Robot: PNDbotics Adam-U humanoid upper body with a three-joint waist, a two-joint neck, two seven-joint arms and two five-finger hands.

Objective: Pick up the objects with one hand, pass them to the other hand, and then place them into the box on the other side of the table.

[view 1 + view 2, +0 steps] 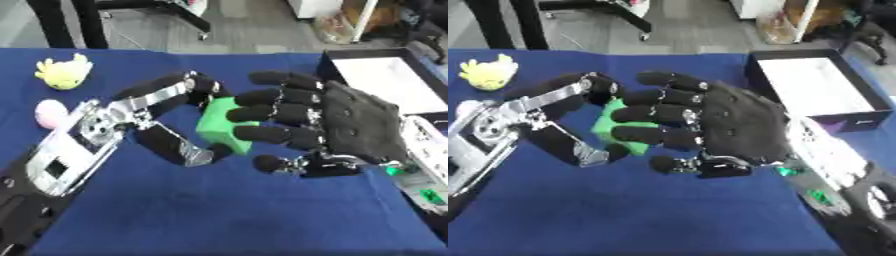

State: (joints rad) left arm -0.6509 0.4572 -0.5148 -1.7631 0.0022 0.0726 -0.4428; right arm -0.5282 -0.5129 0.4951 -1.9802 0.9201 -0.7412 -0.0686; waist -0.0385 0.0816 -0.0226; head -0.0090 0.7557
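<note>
A worktop point(219, 220) covered in deep blue cloth fills most of the frame, seen from above. At the centre, two robot hands meet around a bright green block point(223, 125), which is held above the cloth. The left hand point(149, 117), silver and black, enters from the lower left; its fingers point(162, 85) curl over the top of the block and its thumb presses in from below, pinching the block between them. The right hand point(737, 127), in a black glove-like covering, comes in from the right with its back to the camera; its fingers point(654, 112) are spread slightly apart and lie in front of the block's near face, not yet touching it.

At the upper right sits an open black box point(820, 82) with a white inside. At the upper left lies a yellow plush toy point(63, 71), and below it, at the left edge, a small pink rounded thing point(50, 112).

Beyond the worktop's far edge, along the top of the frame, is a grey floor with black furniture legs point(66, 22) and some clutter at the upper right.
</note>
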